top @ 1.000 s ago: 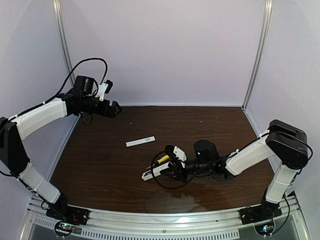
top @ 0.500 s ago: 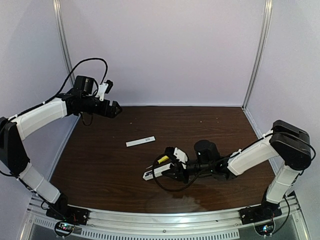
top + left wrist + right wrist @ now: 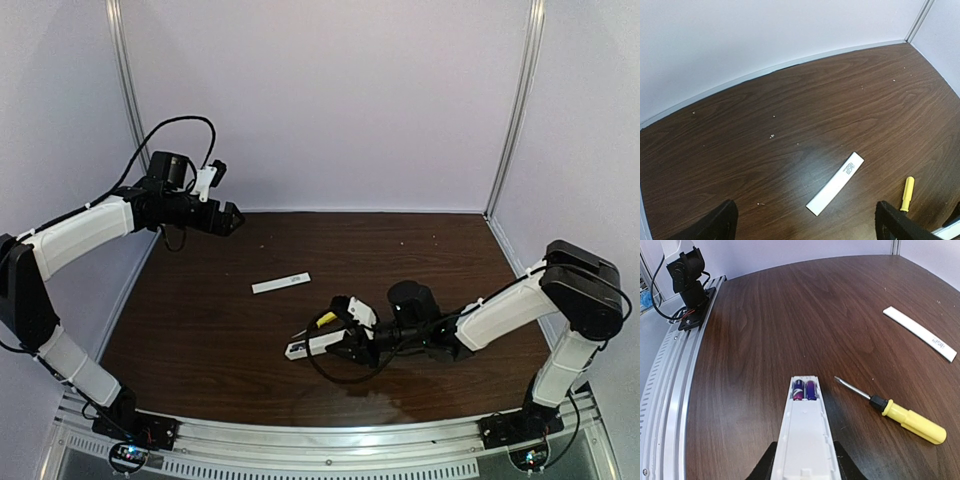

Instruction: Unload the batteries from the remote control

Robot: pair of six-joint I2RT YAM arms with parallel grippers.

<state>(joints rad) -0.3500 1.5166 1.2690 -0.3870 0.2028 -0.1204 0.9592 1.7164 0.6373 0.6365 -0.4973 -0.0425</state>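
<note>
The white remote control (image 3: 303, 347) lies back side up with its cover off, near the table's front middle. My right gripper (image 3: 345, 343) is shut on its sides. In the right wrist view the remote (image 3: 804, 440) runs away from the gripper (image 3: 804, 462). Two purple batteries (image 3: 805, 389) sit side by side in the open compartment at its far end. My left gripper (image 3: 228, 218) is open and empty, held high at the back left. Its fingers (image 3: 715, 226) stand wide apart above the table.
A yellow-handled screwdriver (image 3: 322, 320) lies just beyond the remote, and also shows in the right wrist view (image 3: 907, 420). The thin white cover strip (image 3: 281, 283) lies farther back toward the left, and shows in both wrist views (image 3: 835, 183) (image 3: 920, 333). Walls enclose the table.
My right gripper with the remote has shifted very slightly. The left arm, the screwdriver and the cover strip have not moved.
</note>
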